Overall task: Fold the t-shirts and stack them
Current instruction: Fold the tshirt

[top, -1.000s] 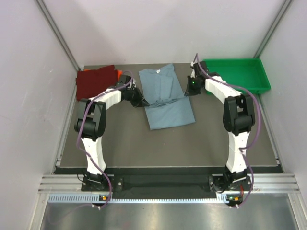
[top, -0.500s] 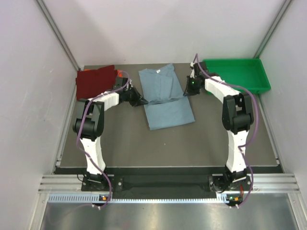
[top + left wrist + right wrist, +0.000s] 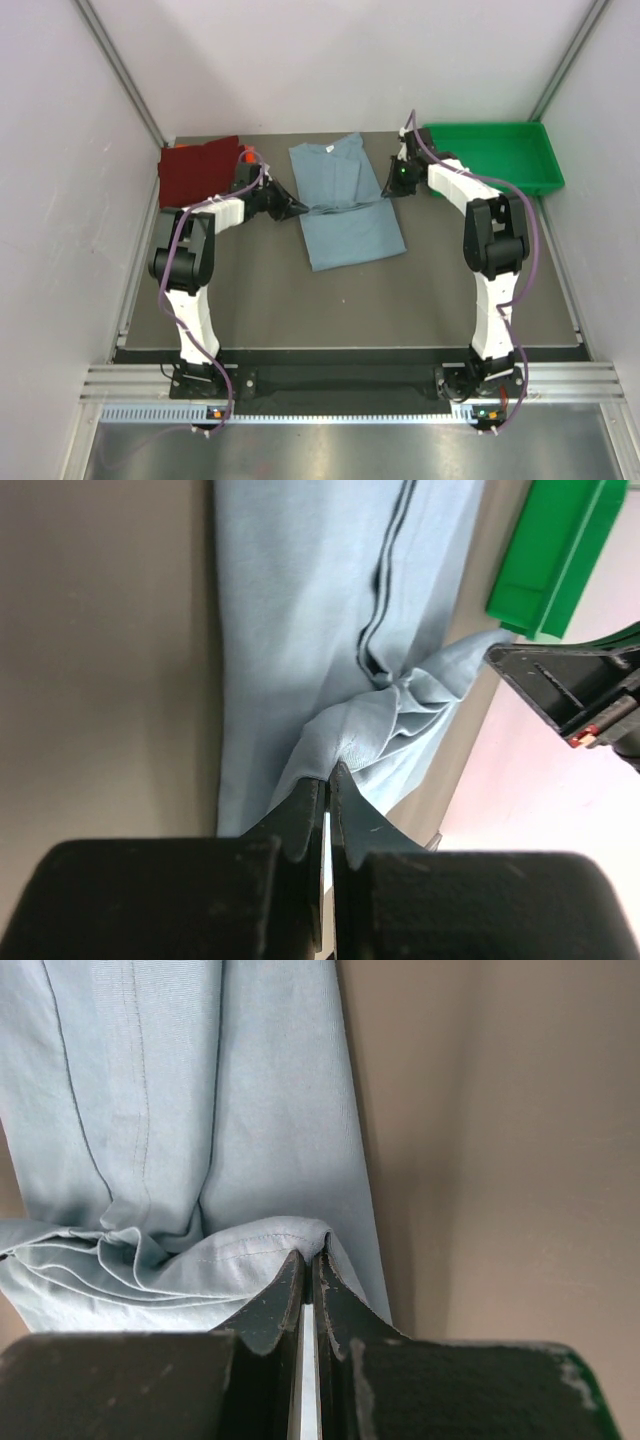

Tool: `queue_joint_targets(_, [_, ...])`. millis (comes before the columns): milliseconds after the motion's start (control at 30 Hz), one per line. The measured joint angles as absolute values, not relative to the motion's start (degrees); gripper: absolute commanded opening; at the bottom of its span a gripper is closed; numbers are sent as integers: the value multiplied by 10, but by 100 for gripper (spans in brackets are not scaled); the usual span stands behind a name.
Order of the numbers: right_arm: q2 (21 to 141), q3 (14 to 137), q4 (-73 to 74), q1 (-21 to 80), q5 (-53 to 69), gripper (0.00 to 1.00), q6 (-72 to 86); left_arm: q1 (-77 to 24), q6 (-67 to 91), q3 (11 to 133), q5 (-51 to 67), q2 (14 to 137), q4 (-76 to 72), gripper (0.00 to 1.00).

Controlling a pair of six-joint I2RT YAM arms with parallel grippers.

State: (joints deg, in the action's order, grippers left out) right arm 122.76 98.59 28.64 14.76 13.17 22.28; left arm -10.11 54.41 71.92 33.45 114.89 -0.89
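Top external view: the table [image 3: 350, 300] seen from above, with both arms [image 3: 190, 260] reaching from 6 o'clock toward 12 o'clock.
Dark red shirt [image 3: 198, 170]: a folded rectangle in the table's 10 o'clock corner, close against the left wall.
Orange shirt [image 3: 247, 154]: only a sliver shows at the 3 o'clock edge of the red one. Most of it is hidden beneath.
Left gripper [image 3: 296, 208]: at the 9 o'clock edge of the shirt in the middle. Its fingers are pressed together and pinch a fold of cloth. The left wrist view shows the fabric gathered into wrinkles just past the tips.
Grey-blue shirt [image 3: 345, 205]: lies flat on the table between the two grippers, collar toward 12 o'clock. It is creased across its middle, on the line between the two pinched spots.
Right gripper [image 3: 390, 190]: at the 3 o'clock edge of the same shirt. Its fingers are closed tight on the cloth, and the right wrist view shows the stitched hem caught between the tips.
Green tray [image 3: 500, 155]: in the 2 o'clock corner, apart from the shirt, beyond the right wrist.
Surface: dark, matte grey-brown.
Room: pale walls [image 3: 350, 60] on three sides and a metal rail [image 3: 350, 385] along the 6 o'clock edge.
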Motion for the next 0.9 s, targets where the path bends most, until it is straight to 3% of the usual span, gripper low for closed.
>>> queue_joint_targets(233, [1228,986,282,145,132,1,223,-101,554,719,336,1151,-31,1])
queue_joint_targets(267, [1228,986,282,144,132,5,223,-101,554,720,336,1153,-31,2])
queue_joint_targets(300, [1228,986,282,142,132,9,224,-101,554,721,336,1155,-30,5])
queue_joint_targets(333, [1228,986,282,140,133,18,225,-100,553,724,335,1159,-29,19])
queue_joint_targets(467, [1228,987,275,130,134,27,226,-98,539,744,317,1167,9,41])
queue_joint_targets(533, [1228,987,274,125,133,38,225,-96,526,760,296,1166,36,41])
queue_joint_targets(567, [1228,987,274,123,133,39,224,-96,519,768,284,1164,49,41])
queue_joint_targets(700, [1211,977,271,122,132,30,221,-98,484,776,245,1131,84,37])
queue_joint_targets(767, [1186,954,269,125,133,16,220,-105,467,777,236,1109,94,34])
queue_joint_targets(800, [1174,945,269,127,134,5,219,-110,460,777,234,1102,96,24])
queue_joint_targets(900, [1148,928,257,135,136,4,220,-149,435,777,231,1086,98,18])
